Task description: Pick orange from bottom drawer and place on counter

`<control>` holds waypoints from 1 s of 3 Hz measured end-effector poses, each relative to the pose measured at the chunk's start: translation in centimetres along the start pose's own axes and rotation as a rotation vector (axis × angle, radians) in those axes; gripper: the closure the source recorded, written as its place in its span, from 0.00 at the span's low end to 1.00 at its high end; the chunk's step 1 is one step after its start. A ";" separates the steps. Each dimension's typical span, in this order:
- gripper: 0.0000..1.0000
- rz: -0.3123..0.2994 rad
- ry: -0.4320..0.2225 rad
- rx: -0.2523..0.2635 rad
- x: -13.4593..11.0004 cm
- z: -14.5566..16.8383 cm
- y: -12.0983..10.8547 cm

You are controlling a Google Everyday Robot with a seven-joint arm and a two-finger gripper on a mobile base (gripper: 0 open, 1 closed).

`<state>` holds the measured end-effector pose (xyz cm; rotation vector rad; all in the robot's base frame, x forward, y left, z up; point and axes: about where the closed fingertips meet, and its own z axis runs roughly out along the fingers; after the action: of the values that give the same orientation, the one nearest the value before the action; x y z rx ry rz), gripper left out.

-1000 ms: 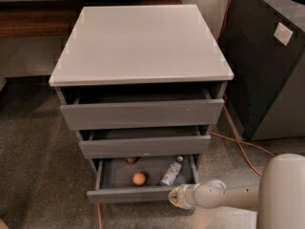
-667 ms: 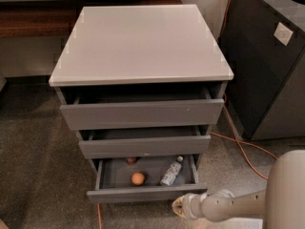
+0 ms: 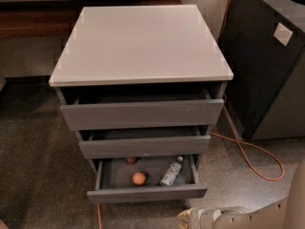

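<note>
The orange lies in the open bottom drawer, left of the middle of its grey tray. The light grey counter tops the drawer cabinet. My gripper is low at the bottom edge of the view, in front of and to the right of the bottom drawer, over the floor. It is apart from the orange and partly cut off by the frame edge. My white arm runs off to the lower right.
A clear plastic bottle lies in the bottom drawer, right of the orange, and a small dark object sits at its back. The two upper drawers stand slightly open. A dark cabinet stands at right, an orange cable crosses the floor, and a wooden bench is behind at left.
My gripper and arm have risen and drawn back from the bottom drawer's front, toward the bottom edge of the view. The orange and bottle have not moved.
</note>
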<state>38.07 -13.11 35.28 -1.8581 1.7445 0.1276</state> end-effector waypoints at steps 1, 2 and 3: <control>1.00 0.002 -0.015 -0.044 -1.7 0.2 1.5; 1.00 -0.007 -0.024 -0.104 -3.0 2.1 1.7; 1.00 -0.005 -0.026 -0.103 -3.0 2.4 1.4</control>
<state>37.05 -9.29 34.15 -1.9248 1.7443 0.2426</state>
